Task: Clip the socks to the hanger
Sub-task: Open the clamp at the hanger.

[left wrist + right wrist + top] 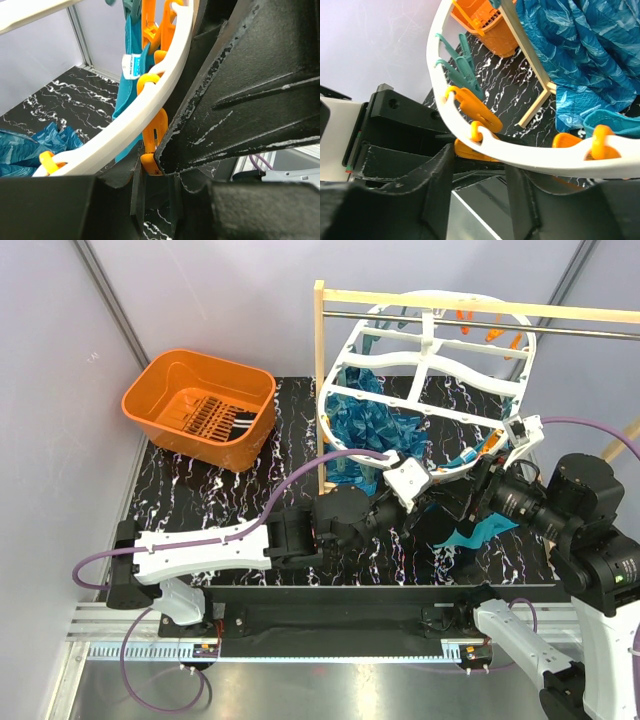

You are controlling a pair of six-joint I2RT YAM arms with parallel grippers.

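Top view, small black white-striped socks [218, 420] in orange plastic basket [158, 390], well apart from white oval plastic hanger [429, 352], left wrist, left hand [148, 170] pinching orange clip [159, 127] on its rim, right wrist, right hand [480, 186] beneath rim, grip unclear.

Robot arms: two are counted, the left arm [200, 545] and the right arm [590, 530].
Hanger [430, 355]: one is counted.
Orange basket [160, 390]: one is counted.
Wooden rack [320, 390]: one is counted.
Blue patterned cloth [365, 425]: one is counted.
Teal cloth [480, 532]: one is counted.
Socks [215, 418]: a striped bundle is seen in the basket; its number cannot be told.
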